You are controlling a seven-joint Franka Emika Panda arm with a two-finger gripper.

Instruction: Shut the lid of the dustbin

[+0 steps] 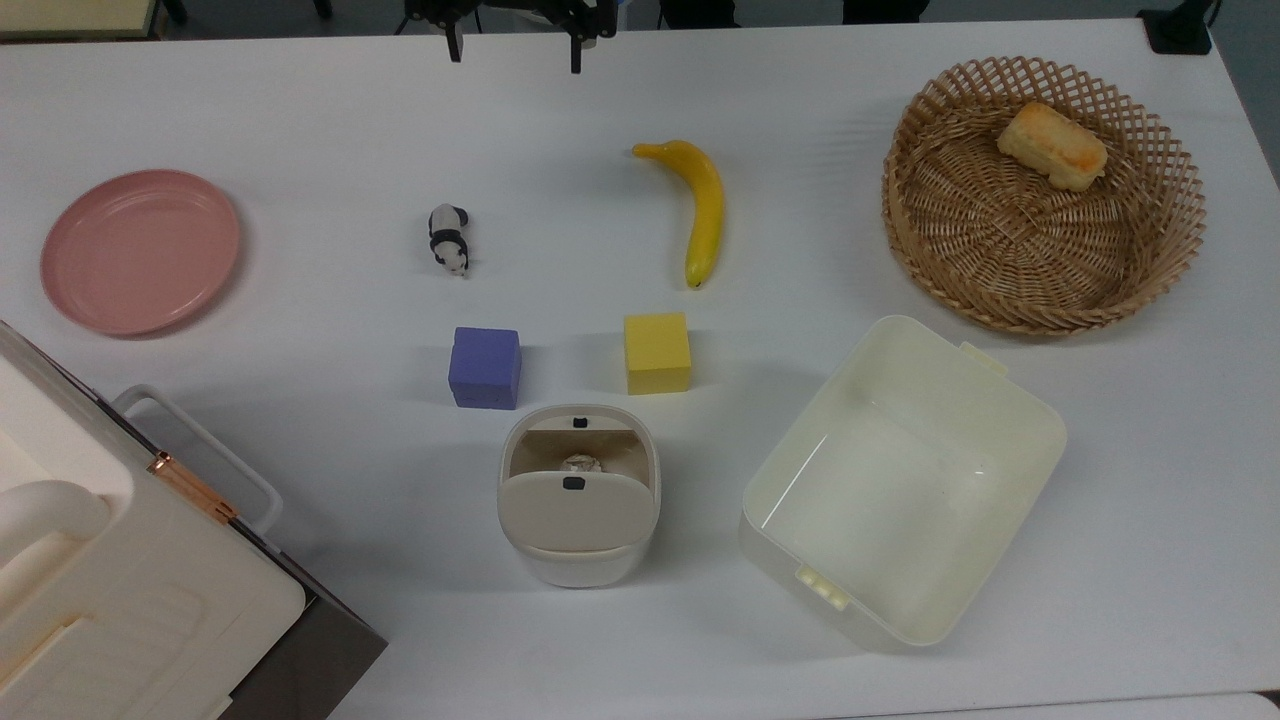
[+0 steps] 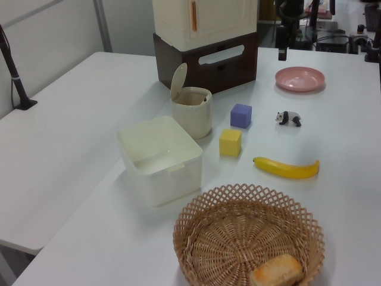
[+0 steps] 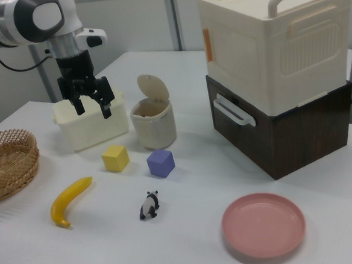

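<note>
1. Beige dustbin (image 1: pixel 578 520) sits just below the purple cube (image 1: pixel 485 367) in the top view, lid (image 3: pixel 152 88) standing upright.
2. My gripper (image 3: pixel 91 106), fingers spread and empty, hangs high, well apart; I judge the lid lies toward the top view's bottom edge.

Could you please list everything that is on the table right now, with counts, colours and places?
dustbin: 1, beige-white, near edge centre in the top view, lid raised
tub: 1, cream, to the top view's right of the dustbin
basket: 1, wicker, top view's upper right, holding a bread roll
banana: 1, yellow, centre
cubes: 2, purple and yellow, beside the dustbin
panda figure: 1, black and white
plate: 1, pink, top view's left
white case: 1, stacked on a dark brown box
gripper: 1, black, open, in the air above the table
</note>
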